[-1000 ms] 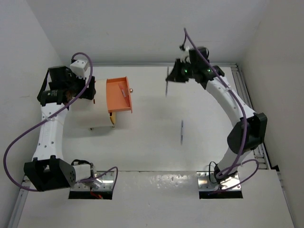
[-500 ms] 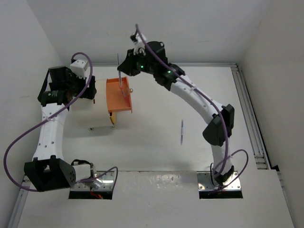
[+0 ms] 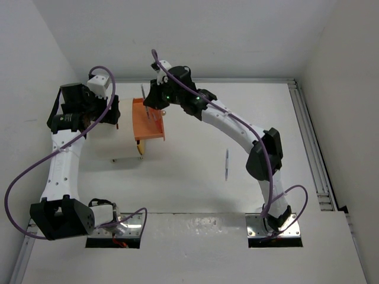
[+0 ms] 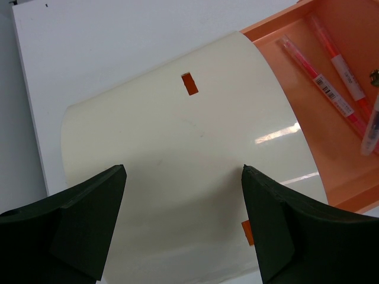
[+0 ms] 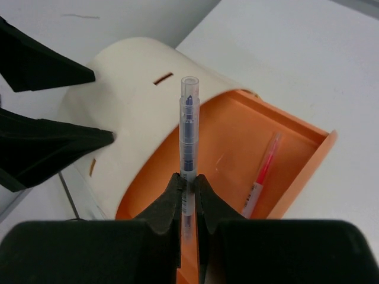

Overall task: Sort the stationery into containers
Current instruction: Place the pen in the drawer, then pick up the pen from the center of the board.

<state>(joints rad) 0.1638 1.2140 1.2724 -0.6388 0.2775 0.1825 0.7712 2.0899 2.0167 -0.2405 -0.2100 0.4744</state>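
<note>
My right gripper is shut on a thin blue pen and holds it upright over the open orange drawer. In the top view the gripper is above the drawer's back end. Two pink pens lie in the drawer; one shows in the right wrist view. The drawer sticks out of the cream cabinet. My left gripper is open, with its fingers above the cabinet's curved top; it also shows in the top view. Another thin pen lies on the table.
The cream cabinet stands at the left of the white table. White walls close in the left, back and right sides. A metal rail runs along the table's right edge.
My right arm has swung from the back right across to the left, carrying the blue pen over the orange drawer. The left arm has not moved.
</note>
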